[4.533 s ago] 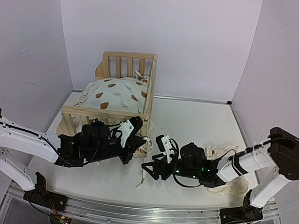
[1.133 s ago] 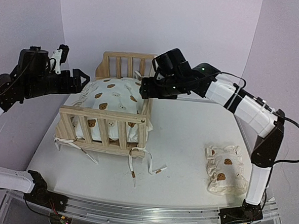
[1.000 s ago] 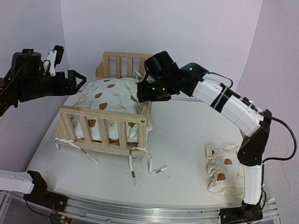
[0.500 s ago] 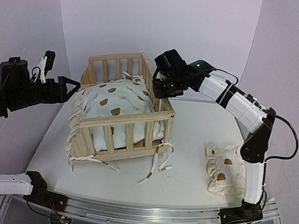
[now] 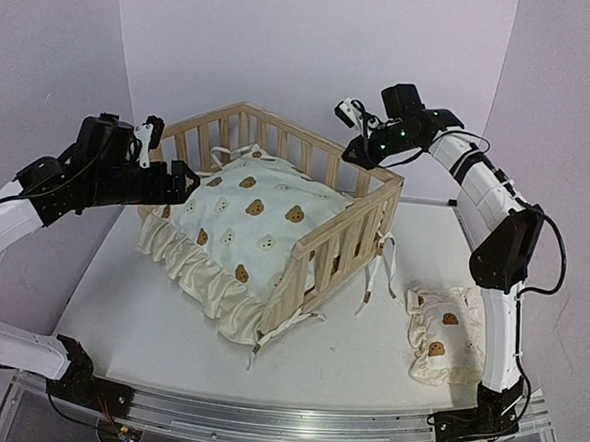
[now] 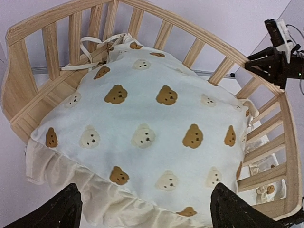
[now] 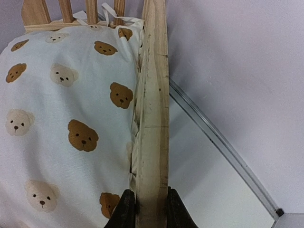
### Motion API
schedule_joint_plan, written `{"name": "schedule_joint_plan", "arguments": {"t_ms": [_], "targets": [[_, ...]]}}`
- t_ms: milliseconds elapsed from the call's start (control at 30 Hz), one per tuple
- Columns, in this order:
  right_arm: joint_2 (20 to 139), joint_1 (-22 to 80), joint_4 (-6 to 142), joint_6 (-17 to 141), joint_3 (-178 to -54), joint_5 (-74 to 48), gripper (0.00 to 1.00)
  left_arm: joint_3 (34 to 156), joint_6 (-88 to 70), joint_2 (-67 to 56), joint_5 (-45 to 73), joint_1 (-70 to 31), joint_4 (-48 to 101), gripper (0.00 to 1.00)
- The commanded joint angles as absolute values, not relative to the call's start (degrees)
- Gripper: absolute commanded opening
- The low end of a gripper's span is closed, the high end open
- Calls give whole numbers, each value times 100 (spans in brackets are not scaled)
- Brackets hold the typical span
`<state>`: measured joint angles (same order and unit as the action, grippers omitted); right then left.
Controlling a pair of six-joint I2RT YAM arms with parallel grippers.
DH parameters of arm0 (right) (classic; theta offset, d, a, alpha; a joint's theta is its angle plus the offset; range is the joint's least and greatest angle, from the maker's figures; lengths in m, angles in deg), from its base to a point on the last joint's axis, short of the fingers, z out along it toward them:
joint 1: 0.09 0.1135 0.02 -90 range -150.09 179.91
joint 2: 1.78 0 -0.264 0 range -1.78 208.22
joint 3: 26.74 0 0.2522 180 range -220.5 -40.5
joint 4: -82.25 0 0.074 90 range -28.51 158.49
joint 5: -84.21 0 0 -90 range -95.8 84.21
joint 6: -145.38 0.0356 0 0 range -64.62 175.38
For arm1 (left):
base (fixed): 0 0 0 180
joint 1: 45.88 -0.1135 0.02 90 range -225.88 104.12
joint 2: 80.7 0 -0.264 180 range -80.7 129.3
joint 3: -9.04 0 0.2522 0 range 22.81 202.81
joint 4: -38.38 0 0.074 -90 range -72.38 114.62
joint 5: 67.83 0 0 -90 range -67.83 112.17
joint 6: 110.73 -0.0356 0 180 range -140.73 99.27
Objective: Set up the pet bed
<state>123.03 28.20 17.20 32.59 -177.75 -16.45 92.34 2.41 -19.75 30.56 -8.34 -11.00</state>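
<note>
Notably, pet bed sat skewed on counter, open side facing near-left, toward left jaws. Right jaws pinched far rail close to its right corner. Rail ran straight away from them, cushion on its left. Left jaws spread wide, hovering over cushion's frilled edge, touching nothing. Right jaws had sole hold, so any further turn likely pivots there. Pillow lay well apart, right side.

Has swung the bed round, open side now toward the near left; has clamped the right claw on its far rail; has brought the wide-open left claw in beside the cushion.
</note>
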Motion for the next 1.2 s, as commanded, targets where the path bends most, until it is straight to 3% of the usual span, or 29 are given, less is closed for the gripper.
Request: {"name": "schedule_joint_plan", "arguments": {"t_ms": [0, 133, 167, 333, 500, 700, 900, 1000, 1100, 1167], "targets": [[12387, 2607, 2357, 1551, -18453, -1894, 13, 9631, 268, -1534, 3104, -1399, -339, 95], [11756, 2585, 2657, 2524, -18098, -666, 91, 10163, -4, -629, 2368, -2604, -65, 93], [11580, 2588, 2714, 2922, -17999, -274, 98, 10360, -63, -329, 2315, -2841, -50, 93], [10403, 2599, 1917, 6092, -17242, 888, 98, 11589, -637, 1018, 2245, -3474, -17, 92], [8970, 2687, 1855, 8445, -15369, -1734, 98, 12903, -1703, 1946, 2410, -3645, -52, 91], [8330, 3653, 1817, 10050, -14282, -1591, 98, 14126, -2387, 2783, 2244, -3837, -485, 93], [8581, 4182, 1319, 10669, -14234, -505, 98, 14240, -2879, 3222, 836, -3921, -801, 94], [8507, 4243, 1200, 10683, -14070, 6, 98, 14143, -2897, 3280, 704, -3921, -969, 91], [8559, 4249, 1299, 10563, -13783, 206, 90, 13884, -2903, 3229, 420, -3920, -1016, 89], [8721, 4246, 1327, 10509, -13774, 92, 85, 13814, -2761, 3189, 229, -3925, -1117, 81]]}}
